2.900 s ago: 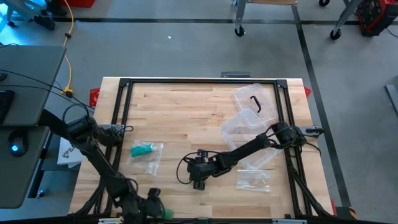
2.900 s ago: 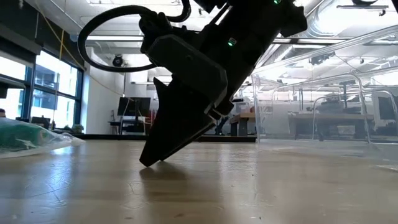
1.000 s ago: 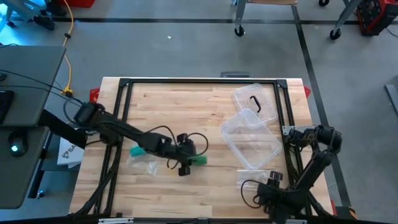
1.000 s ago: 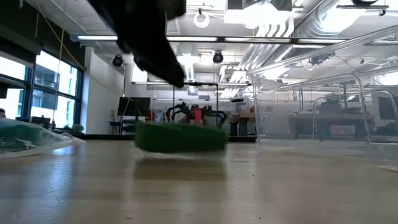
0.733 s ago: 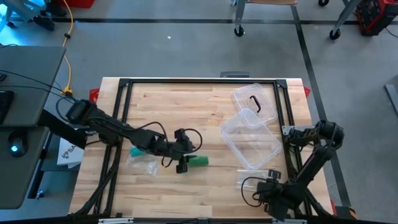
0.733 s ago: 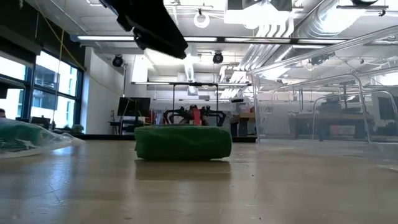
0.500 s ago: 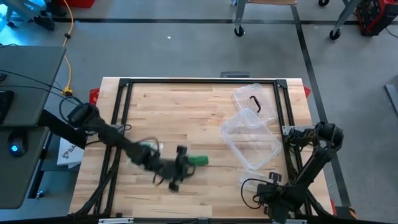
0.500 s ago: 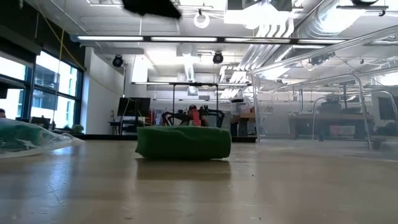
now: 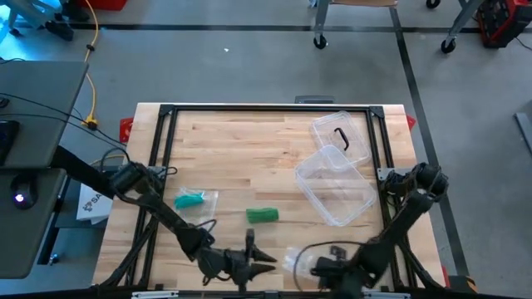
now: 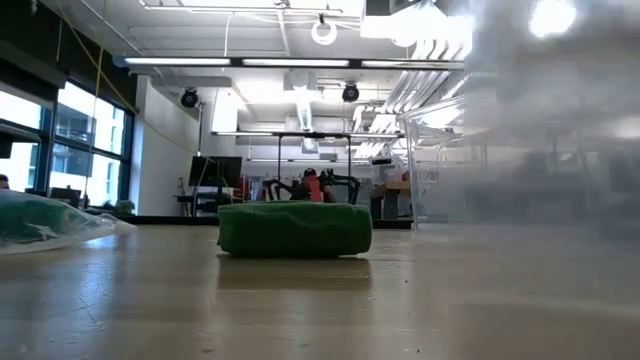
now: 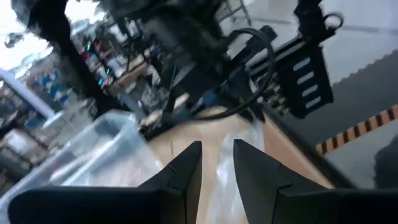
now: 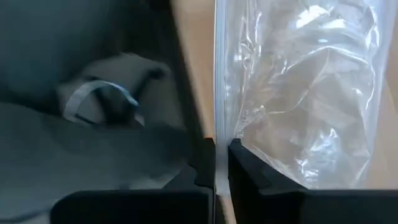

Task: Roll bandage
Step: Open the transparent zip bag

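The green rolled bandage lies free on the wooden table, near its middle, touched by neither arm. Left of it, a clear bag holds a second green item. Toward the table's right side stand a clear plastic box, nothing visible inside, and just behind it its lid with a dark handle.

The left gripper hovers at the front edge of the table, its fingers a narrow gap apart with nothing between them. The right gripper, also at the front edge, has its fingers pinched on the edge of a clear plastic bag; its contents cannot be made out.
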### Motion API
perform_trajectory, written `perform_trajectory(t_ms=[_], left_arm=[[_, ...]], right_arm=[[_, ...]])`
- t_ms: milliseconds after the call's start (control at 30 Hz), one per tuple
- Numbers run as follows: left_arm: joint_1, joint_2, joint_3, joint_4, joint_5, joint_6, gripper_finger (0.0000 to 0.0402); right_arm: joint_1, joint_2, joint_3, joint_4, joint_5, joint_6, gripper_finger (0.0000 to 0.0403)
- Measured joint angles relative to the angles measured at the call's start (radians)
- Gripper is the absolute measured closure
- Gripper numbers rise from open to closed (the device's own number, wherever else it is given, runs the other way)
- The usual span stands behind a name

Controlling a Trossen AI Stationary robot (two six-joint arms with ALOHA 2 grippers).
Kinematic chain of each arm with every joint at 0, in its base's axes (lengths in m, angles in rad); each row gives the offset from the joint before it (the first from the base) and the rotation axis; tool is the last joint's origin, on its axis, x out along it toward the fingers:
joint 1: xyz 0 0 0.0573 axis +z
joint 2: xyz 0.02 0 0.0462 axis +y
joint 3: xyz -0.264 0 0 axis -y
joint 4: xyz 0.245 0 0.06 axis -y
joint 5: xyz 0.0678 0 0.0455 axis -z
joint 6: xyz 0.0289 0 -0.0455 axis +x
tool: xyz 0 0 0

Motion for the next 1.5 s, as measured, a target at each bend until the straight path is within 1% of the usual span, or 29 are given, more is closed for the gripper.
perform_trajectory(t_ms=[67,100,200,267,367,467,533,600,633,733,833,967,1100,1200,1233,1267,1333,1400,1433,1467,1500], left_arm=[[0.006,0.03,0.045,0.002,0.017,0.029,0.0313],[0.007,0.045,0.066,-0.003,0.042,0.035,0.0308],[0.021,0.074,0.108,-0.057,0.142,0.032,0.0286],[0.027,0.08,0.132,-0.112,0.178,0.003,0.0265],[0.031,0.077,0.156,-0.256,0.175,-0.058,0.0229],[0.033,0.08,0.171,-0.401,0.124,-0.071,0.02],[0.033,0.08,0.176,-0.452,0.083,-0.093,0.0188],[0.033,0.079,0.177,-0.476,0.027,-0.122,0.0185],[0.033,0.079,0.177,-0.485,0.018,-0.127,0.0185],[0.032,0.079,0.177,-0.514,0.007,-0.115,0.0195],[0.032,0.079,0.177,-0.571,0.0,-0.141,0.022],[0.037,0.079,0.177,-0.625,-0.001,-0.222,0.027],[0.038,0.079,0.177,-0.653,0.02,-0.281,0.0333],[0.038,0.079,0.177,-0.684,0.054,-0.352,0.0382],[0.038,0.079,0.177,-0.699,0.067,-0.385,0.0391],[0.038,0.079,0.177,-0.715,0.079,-0.418,0.0396],[0.038,0.079,0.177,-0.749,0.104,-0.483,0.0393],[0.038,0.078,0.177,-0.776,0.119,-0.542,0.0392],[0.038,0.076,0.176,-0.79,0.128,-0.574,0.0394],[0.038,0.074,0.176,-0.8,0.14,-0.607,0.0397],[0.037,0.071,0.176,-0.808,0.149,-0.638,0.0399]], right_arm=[[-0.048,-0.005,0.022,0.056,-0.029,-0.076,0.0394],[-0.07,-0.007,0.023,0.079,-0.05,-0.112,0.0393],[-0.133,-0.003,0.021,0.102,-0.124,-0.217,0.0392],[-0.17,-0.004,0.021,0.11,-0.179,-0.26,0.0392],[-0.215,-0.005,0.021,0.107,-0.215,-0.312,0.0392],[-0.251,-0.005,0.021,0.127,-0.244,-0.378,0.0392],[-0.27,-0.006,0.022,0.131,-0.257,-0.402,0.0392],[-0.285,-0.006,0.022,0.131,-0.26,-0.423,0.0391],[-0.293,-0.006,0.022,0.134,-0.269,-0.433,0.0391],[-0.311,-0.006,0.022,0.16,-0.285,-0.456,0.0391],[-0.319,-0.006,0.022,0.187,-0.286,-0.471,0.0391],[-0.318,-0.007,0.022,0.204,-0.293,-0.49,0.0391],[-0.305,-0.007,0.022,0.203,-0.227,-0.49,0.0378],[-0.301,-0.008,0.022,0.208,-0.225,-0.493,0.0342],[-0.302,-0.008,0.022,0.207,-0.237,-0.502,0.0326],[-0.307,-0.009,0.022,0.206,-0.259,-0.514,0.0308],[-0.318,-0.018,0.022,0.202,-0.298,-0.54,0.0274],[-0.324,-0.038,0.022,0.187,-0.312,-0.574,0.0246],[-0.324,-0.052,0.022,0.177,-0.296,-0.594,0.0237],[-0.316,-0.069,0.022,0.161,-0.245,-0.621,0.0232],[-0.3,-0.088,0.022,0.138,-0.163,-0.644,0.023]])
